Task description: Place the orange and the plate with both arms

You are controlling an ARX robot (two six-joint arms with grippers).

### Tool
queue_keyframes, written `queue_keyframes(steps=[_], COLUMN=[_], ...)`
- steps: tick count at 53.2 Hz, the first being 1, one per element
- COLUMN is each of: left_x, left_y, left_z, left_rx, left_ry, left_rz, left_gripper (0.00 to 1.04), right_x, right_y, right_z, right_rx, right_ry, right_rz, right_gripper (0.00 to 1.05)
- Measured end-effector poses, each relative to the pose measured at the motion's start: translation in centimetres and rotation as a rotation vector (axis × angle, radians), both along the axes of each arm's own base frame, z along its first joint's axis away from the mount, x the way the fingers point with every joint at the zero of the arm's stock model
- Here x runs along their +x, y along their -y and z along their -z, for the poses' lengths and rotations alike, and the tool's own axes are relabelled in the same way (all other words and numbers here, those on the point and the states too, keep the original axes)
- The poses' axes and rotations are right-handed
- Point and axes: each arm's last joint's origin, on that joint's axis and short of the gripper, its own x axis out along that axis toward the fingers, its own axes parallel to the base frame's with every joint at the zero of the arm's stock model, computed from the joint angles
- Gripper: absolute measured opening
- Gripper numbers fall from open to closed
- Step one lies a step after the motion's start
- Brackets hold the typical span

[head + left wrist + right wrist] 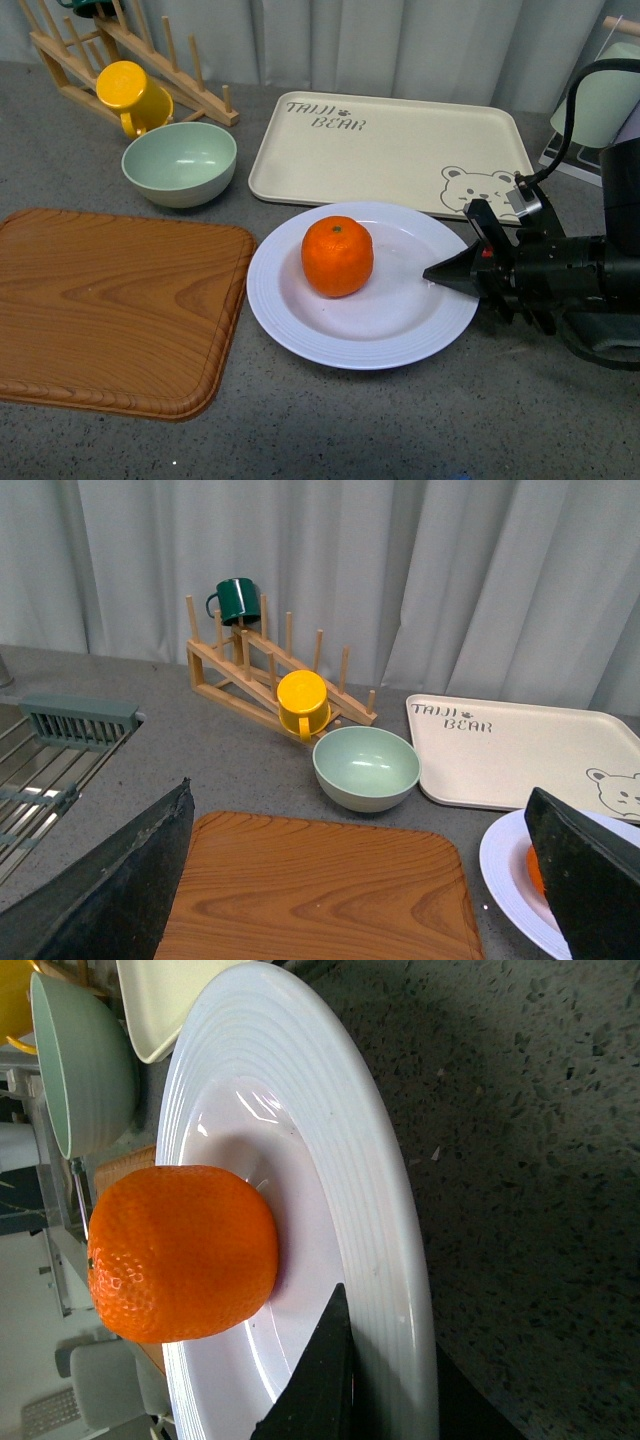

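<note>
The orange sits left of centre in the white plate, which rests on the grey counter. From the right, my right gripper is shut on the plate's right rim. In the right wrist view one black finger lies on the ridged rim beside the orange, the other under it. My left gripper is open and empty above the wooden board; it does not show in the front view. The plate's edge and a sliver of orange show behind its right finger.
A wooden board lies left of the plate. Behind are a pale green bowl, a yellow mug, a wooden rack and a beige bear tray. A sink rack is far left.
</note>
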Motion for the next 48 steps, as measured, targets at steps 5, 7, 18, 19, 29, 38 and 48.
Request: queue_keyframes(steps=[5,7,18,19,29,38,48], left_x=[0.0,0.0,0.0,0.0,0.0,0.0,0.0], left_y=[0.0,0.0,0.0,0.0,0.0,0.0,0.0], left_z=[0.0,0.0,0.0,0.0,0.0,0.0,0.0], left_rx=[0.0,0.0,0.0,0.0,0.0,0.0,0.0], left_ry=[0.0,0.0,0.0,0.0,0.0,0.0,0.0], left_rz=[0.0,0.0,0.0,0.0,0.0,0.0,0.0], left_gripper=[0.98,0.98,0.98,0.98,0.98,0.98,0.98], right_x=[-0.6,-0.8,-0.4,-0.3,2.0,5.6,11.2], right_y=[0.1,0.3,1.1,1.1,2.0,2.3,1.3], right_z=[-0.9,-1.4,-4.4,-4.6,-6.4,-7.1,-5.7], right_rx=[-0.01,-0.011,0.018,0.02,0.057,0.081,0.081], right_ry=[0.034,0.046,0.126,0.134,0.196,0.22,0.195], right_rz=[0.026,0.039,0.072,0.074,0.113,0.147,0.163], right_gripper=[0.04,0.04,0.04,0.04,0.04,0.04,0.04])
